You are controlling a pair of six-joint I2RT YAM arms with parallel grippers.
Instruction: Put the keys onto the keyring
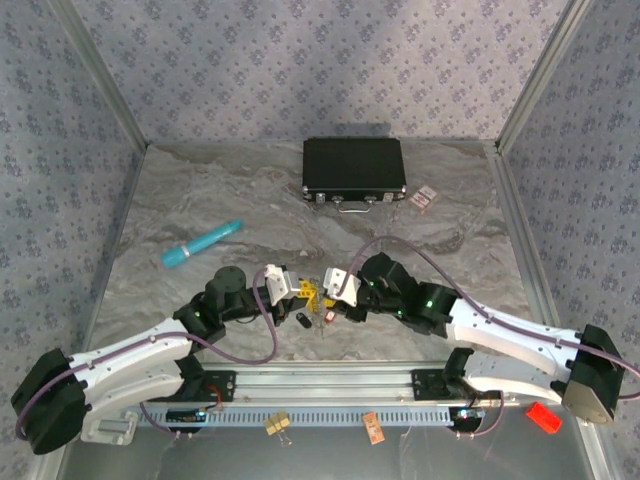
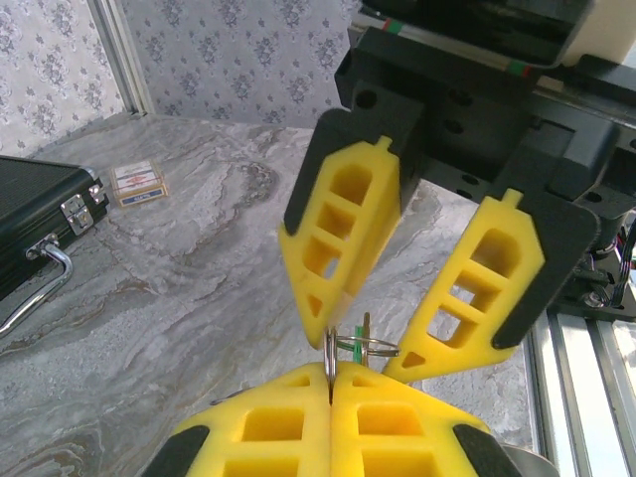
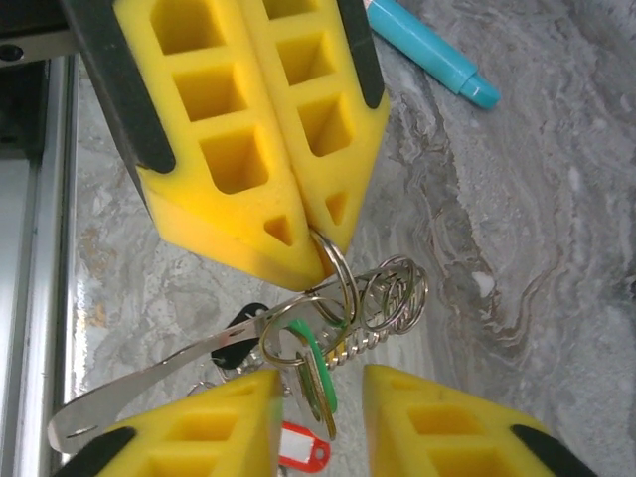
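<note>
Left gripper [image 3: 320,266] has its yellow fingers pressed together, pinching the rim of the keyring [image 3: 348,273] and holding it off the table [image 1: 200,190]. From its own wrist camera the hoop stands edge-on in the seam between the two pads [image 2: 288,422]. Facing it tip to tip, the right gripper [image 3: 320,386] has its fingers apart, one on each side of the green key [image 3: 318,373], which hangs below the hoop. Smaller rings and a short coiled chain [image 3: 393,288] crowd against the hoop on its far side. A dark key [image 3: 238,340] and a long flat metal strip [image 3: 139,388] trail off towards the rail, and a red key head [image 3: 300,453] lies lowest, partly behind the right fingers. Whether the green key is threaded on the big hoop or on a smaller ring is hard to tell. Around them, a teal pen [image 1: 200,243] lies left of the grippers and a black case [image 1: 354,165] sits at the back with small cards [image 1: 427,197] beside it. A binder clip [image 1: 278,423] and an orange tag [image 1: 373,428] rest below the rail.
</note>
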